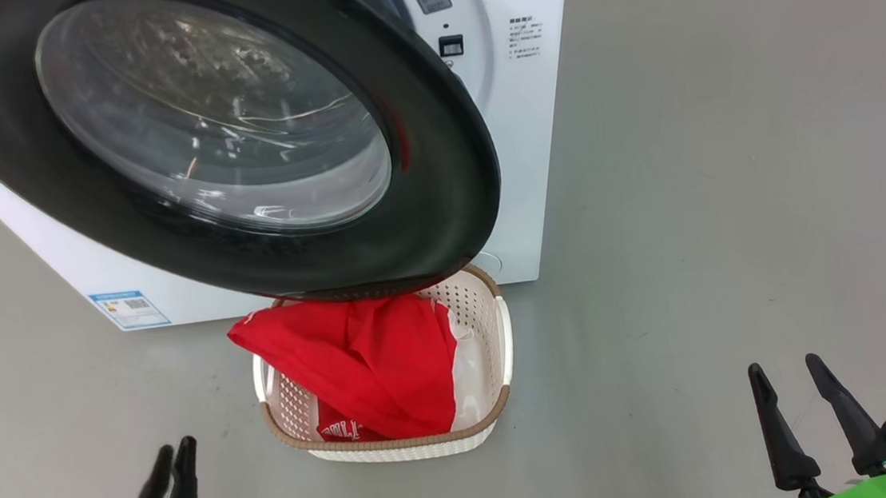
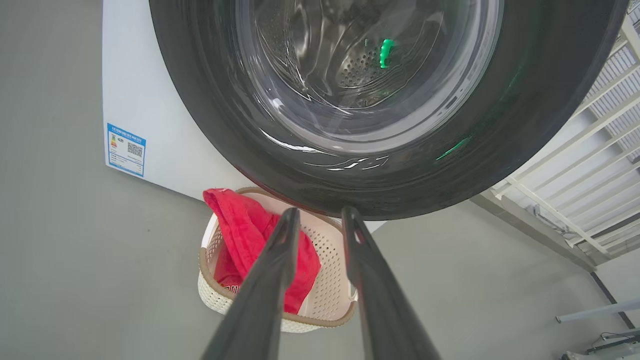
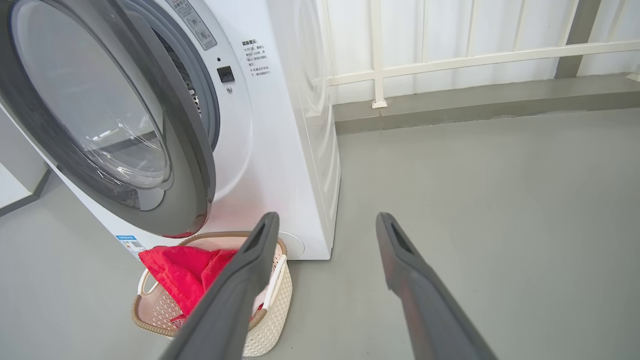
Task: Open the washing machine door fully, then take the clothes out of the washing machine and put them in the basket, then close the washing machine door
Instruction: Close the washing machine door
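Observation:
The washing machine door (image 1: 439, 201), black-rimmed with a clear glass bowl, stands swung out from the white washing machine (image 1: 531, 153) and hangs over the basket (image 1: 396, 443). Red clothes (image 1: 372, 359) with white lettering lie in the basket, and one fold drapes over its left rim. My left gripper (image 1: 176, 446) is low at the left, short of the basket. In the left wrist view the left gripper (image 2: 321, 212) shows a narrow gap and holds nothing, pointing at the door (image 2: 225, 125) and the clothes (image 2: 235, 225). My right gripper (image 1: 783, 363) is open and empty over bare floor to the basket's right.
A blue label (image 1: 130, 308) sits low on the machine's front. A white railing (image 3: 450, 55) and a low kerb run behind the machine. Grey floor spreads to the right of the basket (image 3: 275, 320) and in front of it.

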### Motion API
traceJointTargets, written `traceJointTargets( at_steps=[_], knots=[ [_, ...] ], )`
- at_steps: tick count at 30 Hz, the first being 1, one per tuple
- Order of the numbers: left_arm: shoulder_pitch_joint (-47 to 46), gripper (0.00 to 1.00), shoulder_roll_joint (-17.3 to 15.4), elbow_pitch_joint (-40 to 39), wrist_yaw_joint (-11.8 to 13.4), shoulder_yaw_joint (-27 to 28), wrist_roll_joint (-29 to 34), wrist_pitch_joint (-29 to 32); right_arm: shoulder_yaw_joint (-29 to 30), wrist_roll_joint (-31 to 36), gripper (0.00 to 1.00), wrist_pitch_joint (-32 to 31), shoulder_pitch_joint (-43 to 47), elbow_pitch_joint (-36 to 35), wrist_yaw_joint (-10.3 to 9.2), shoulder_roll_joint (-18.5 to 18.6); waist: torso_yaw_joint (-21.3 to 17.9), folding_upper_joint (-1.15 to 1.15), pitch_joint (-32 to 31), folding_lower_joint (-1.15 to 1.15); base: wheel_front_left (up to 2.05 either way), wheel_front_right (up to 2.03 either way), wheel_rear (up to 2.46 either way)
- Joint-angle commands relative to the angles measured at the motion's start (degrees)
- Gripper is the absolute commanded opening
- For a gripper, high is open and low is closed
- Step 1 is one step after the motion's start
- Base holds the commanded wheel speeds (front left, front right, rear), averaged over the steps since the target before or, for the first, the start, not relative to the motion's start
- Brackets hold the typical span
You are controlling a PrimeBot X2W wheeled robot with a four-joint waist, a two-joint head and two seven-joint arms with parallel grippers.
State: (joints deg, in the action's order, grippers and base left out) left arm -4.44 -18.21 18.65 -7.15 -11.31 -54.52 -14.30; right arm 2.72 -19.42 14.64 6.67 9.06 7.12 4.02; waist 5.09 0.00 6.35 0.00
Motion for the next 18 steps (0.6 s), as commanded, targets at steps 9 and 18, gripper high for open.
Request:
traceJointTargets(
  at_steps=[9, 18],
  knots=[
    [1.36, 1.0, 3.19, -6.56, -0.34, 10.88, 18.92, -0.69, 0.04, -0.17, 1.0, 0.36, -0.27, -2.37, 0.36, 0.87, 0.63, 0.0, 0.23, 0.0, 0.0, 0.0, 0.0],
    [4.09, 1.0, 9.27, -10.62, -0.34, 18.62, 35.15, -0.7, 0.31, -0.14, 1.0, 0.36, -0.54, -3.06, 0.36, 0.89, 0.82, 0.0, -0.15, 0.0, 0.0, 0.0, 0.0]
  ],
)
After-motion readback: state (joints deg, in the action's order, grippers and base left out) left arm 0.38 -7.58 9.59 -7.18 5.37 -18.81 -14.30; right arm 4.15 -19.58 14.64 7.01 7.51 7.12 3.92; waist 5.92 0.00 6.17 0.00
